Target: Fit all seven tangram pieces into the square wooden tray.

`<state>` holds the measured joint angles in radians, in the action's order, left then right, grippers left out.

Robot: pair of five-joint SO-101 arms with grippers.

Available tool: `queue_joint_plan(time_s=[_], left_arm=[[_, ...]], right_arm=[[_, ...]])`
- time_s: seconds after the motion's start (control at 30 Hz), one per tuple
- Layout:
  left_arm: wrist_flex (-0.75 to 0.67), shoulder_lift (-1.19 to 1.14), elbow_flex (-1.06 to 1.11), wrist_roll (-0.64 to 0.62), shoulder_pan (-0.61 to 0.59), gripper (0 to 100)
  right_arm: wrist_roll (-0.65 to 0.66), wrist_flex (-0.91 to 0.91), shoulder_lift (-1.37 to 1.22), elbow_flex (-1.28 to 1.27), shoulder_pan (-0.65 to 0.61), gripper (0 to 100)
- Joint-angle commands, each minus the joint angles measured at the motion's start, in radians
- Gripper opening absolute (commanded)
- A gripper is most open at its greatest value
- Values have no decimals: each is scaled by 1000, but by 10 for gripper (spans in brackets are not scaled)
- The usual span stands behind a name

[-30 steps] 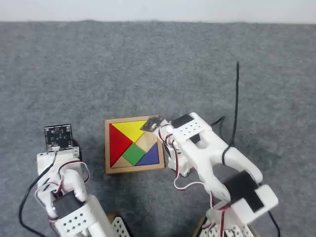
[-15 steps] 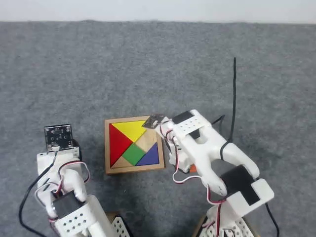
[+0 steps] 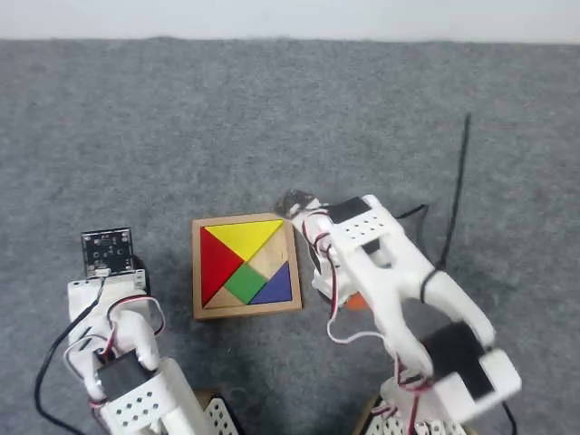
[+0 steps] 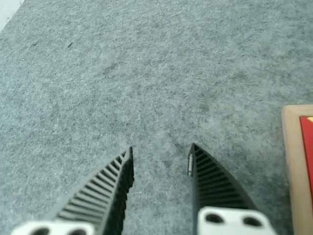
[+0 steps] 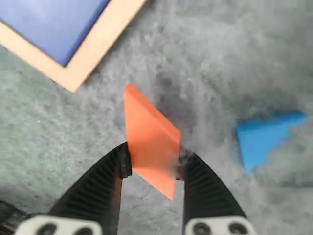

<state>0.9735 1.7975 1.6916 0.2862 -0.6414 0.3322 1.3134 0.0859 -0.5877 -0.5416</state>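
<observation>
The tray [image 3: 196, 272] is sitting flat on the grey mat [image 3: 272, 118] between the two arms. It is holding a yellow triangle [image 3: 243, 237] along its far side, a red triangle [image 3: 216, 263] on the left, a green square [image 3: 245, 283] and a dark blue triangle [image 3: 275, 285] toward the near edge. Pale wood-coloured patches are showing among them, and whether those are pieces or bare tray floor I cannot tell. Just off the tray's corner [image 5: 83, 58] the orange piece [image 5: 151, 139] – a slanted four-sided shape – is sitting between the fingers of the right gripper [image 5: 154, 156], which are pressing against its two opposite edges and clamping it (whether it is resting on the mat or raised off it cannot be told). From above, a sliver of that orange piece [image 3: 356, 302] is peeking out from under the right arm [image 3: 381, 263], just beside the tray's right side. A light blue triangle [image 5: 266, 137] is lying on the mat near the orange piece, apart from it and outside the tray. The left gripper [image 4: 161, 152] is hanging over bare mat with its fingers spread apart and nothing between them – the tray's wooden rim [image 4: 291, 161] is showing off to one side of it. A thin black cable [image 3: 458, 181] is trailing across the mat beyond the right arm.
</observation>
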Motion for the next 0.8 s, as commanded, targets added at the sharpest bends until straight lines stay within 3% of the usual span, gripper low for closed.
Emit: queue_joint_plan(time_s=[0.0,0.2,0.37,0.47,0.67,0.77], left_arm=[[6,23,-12,11,8,180],[6,23,-12,11,8,180],[6,23,-12,11,8,180],[6,23,-12,11,8,180],[6,23,-12,11,8,180],[6,23,-12,11,8,180]], right_arm=[[-132,18,133,41,5,29],[-526,24,108,175,-73,29],[-735,21,-35,338,-111,29],[-786,27,-128,436,-104,29],[-789,88,-193,497,31,29],[-689,77,-208,457,36,32]])
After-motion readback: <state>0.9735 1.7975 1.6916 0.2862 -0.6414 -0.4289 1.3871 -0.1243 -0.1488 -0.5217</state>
